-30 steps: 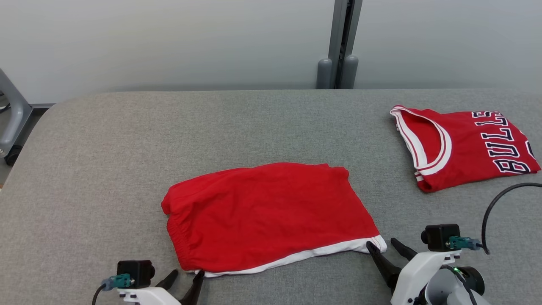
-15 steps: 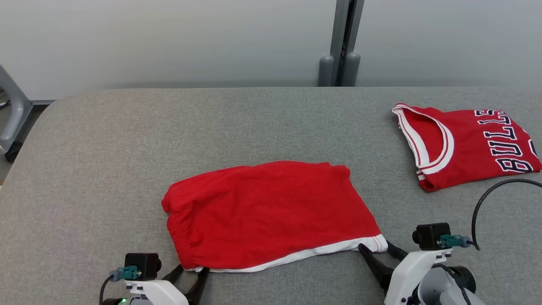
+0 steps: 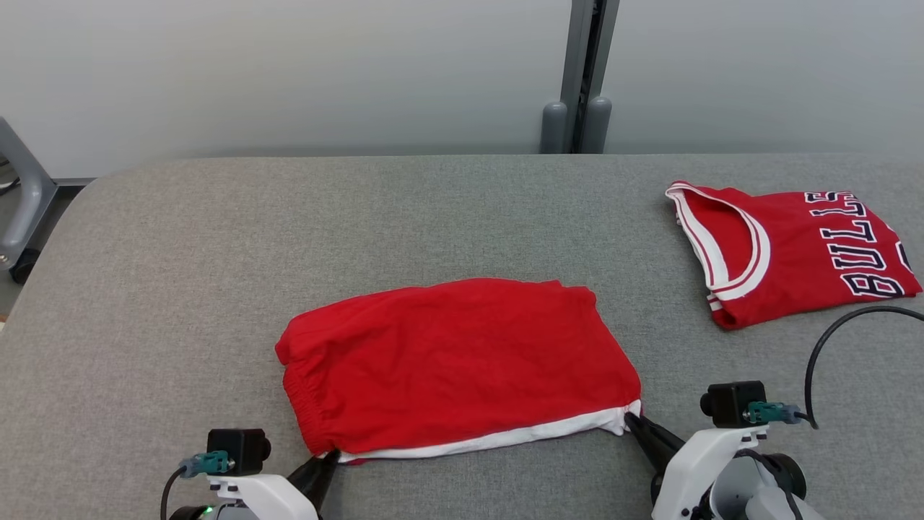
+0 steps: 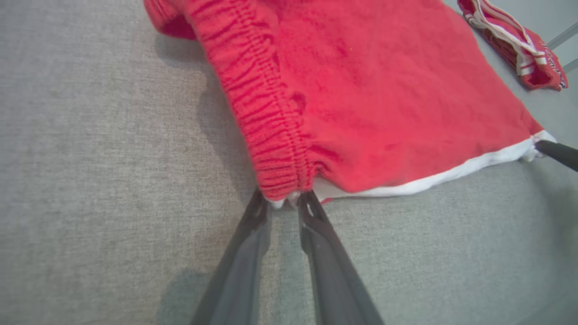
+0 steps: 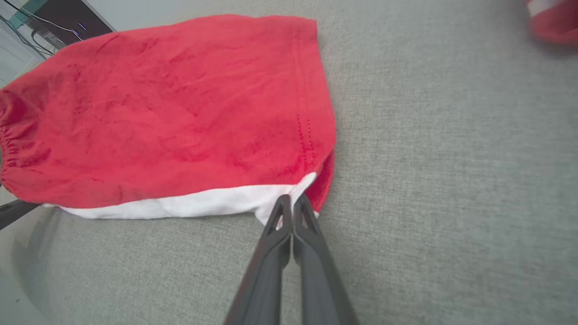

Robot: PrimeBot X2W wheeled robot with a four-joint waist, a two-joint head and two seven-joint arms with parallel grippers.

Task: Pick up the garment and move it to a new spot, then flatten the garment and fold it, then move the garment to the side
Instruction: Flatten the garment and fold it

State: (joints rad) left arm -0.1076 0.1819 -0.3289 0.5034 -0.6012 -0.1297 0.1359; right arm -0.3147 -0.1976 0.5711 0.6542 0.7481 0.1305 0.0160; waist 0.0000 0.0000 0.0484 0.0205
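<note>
Near edge: left end effector (image 4: 285,202) nipped narrow on the elastic waistband corner of the red shorts (image 3: 462,361), right end effector (image 5: 292,201) clamped tight on the white hem corner. Both bites look shallow, so my call is to raise the two corners together, level and slow, with the front edge taut so neither slips. Shorts lie flat on the grey table (image 3: 216,238), toward its front; count, near to far: two end effectors, one pair of shorts, one red jersey (image 3: 794,253) far right, well apart
</note>
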